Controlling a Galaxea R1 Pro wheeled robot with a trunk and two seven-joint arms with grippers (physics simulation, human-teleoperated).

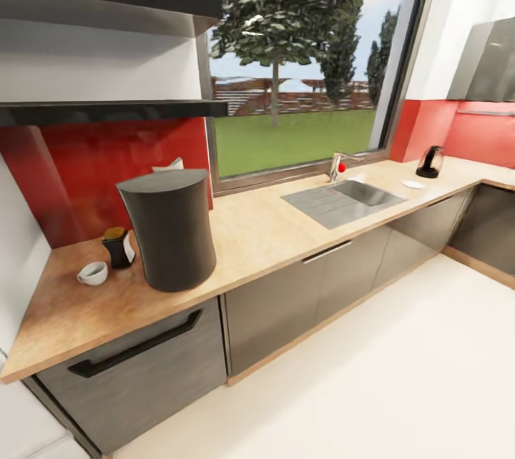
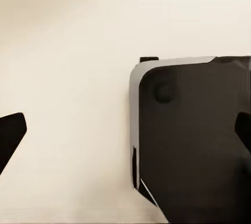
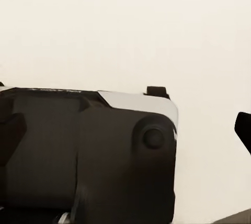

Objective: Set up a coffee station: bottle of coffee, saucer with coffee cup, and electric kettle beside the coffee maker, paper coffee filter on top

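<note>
On the counter (image 1: pixel 286 230), the coffee maker (image 1: pixel 170 226) stands upright near the wall-side end; the bottle of coffee (image 1: pixel 119 247) sits just beside it on the wall side, with the coffee cup (image 1: pixel 93 272) near the bottle and not on any plate; something pale pokes up just behind the coffee maker, too hidden to name. Well apart from the coffee maker, past the sink (image 1: pixel 345 199), the electric kettle (image 1: pixel 430 161) stands against the red panel with the saucer (image 1: pixel 413 184) just in front of it; the two shelves (image 1: pixel 107 110) above the coffee maker look bare. Each wrist view looks down past the robot's dark body onto pale floor; the left tool (image 2: pixel 125 135) and right tool (image 3: pixel 125 130) both show dark fingertips spread wide, nothing between them. My judgement: the kettle and saucer still need fetching; drive along the counter toward them first, stop square to it, then take the kettle by its handle, keeping it upright.
</note>
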